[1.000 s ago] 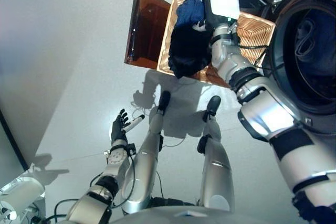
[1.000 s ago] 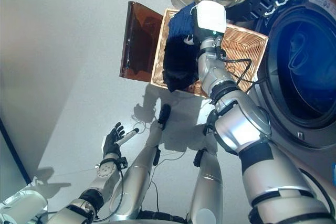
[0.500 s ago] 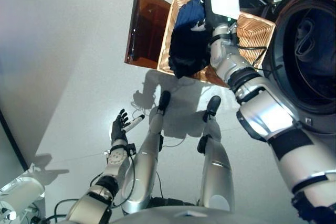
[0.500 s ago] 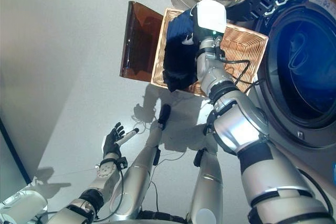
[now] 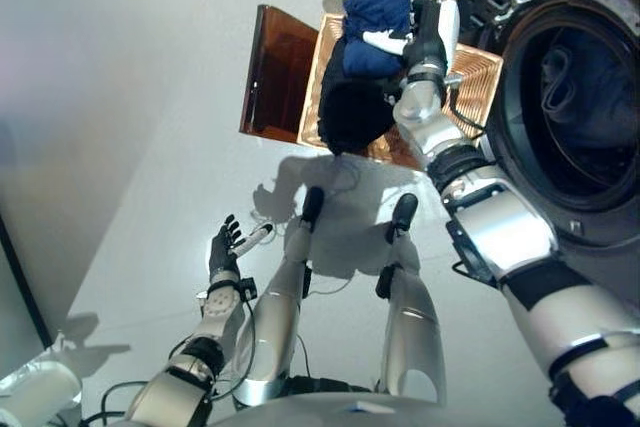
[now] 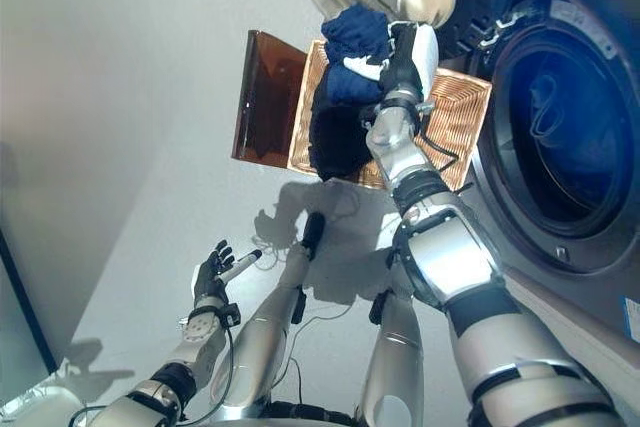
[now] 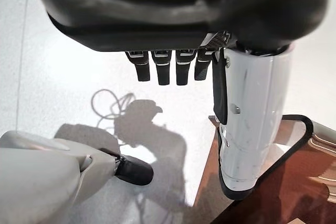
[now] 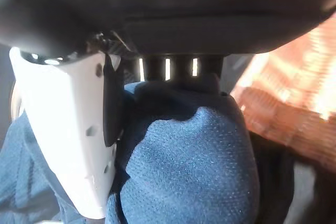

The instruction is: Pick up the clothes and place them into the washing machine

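Right hand (image 5: pixel 425 42) clenched round bunched blue garment (image 5: pixel 375 25) above wicker basket (image 5: pixel 475 82), black garment (image 5: pixel 352 112) draped over basket's edge, washing machine drum (image 5: pixel 575 117) beside basket, left hand (image 5: pixel 226 245) spread, well below basket.

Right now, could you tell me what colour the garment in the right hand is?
Dark blue garment, clearest in the right wrist view.

Robot hand (image 8: pixel 157 51) clutching blue cloth (image 8: pixel 184 171), wicker basket (image 8: pixel 294 77)

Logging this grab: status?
Right hand shut on blue garment above basket. Left hand open, idle. Washer drum open, path clear.
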